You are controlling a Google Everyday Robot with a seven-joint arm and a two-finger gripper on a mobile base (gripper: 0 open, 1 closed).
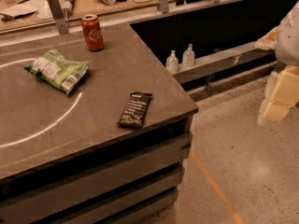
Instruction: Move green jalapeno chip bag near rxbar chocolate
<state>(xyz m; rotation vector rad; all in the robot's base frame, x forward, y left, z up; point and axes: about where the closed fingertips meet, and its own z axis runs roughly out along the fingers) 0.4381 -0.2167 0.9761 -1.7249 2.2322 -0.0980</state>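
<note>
The end effector [279, 97] hangs at the right edge, off the desk [42, 143]; it is open. The rxbar chocolate [135, 109] lies nearest it. The green jalapeno chip bag [58, 70] lies farther off, well apart from the bar.

Chip bag [58, 70] is green-white, rxbar [135, 109] dark brown, can [92, 32] red, pincer [280, 99] at right edge pale yellow.

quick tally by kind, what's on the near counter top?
green jalapeno chip bag: 1
red soda can: 1
rxbar chocolate: 1
Total: 3
The gripper is at the right edge of view, off the counter.
</note>
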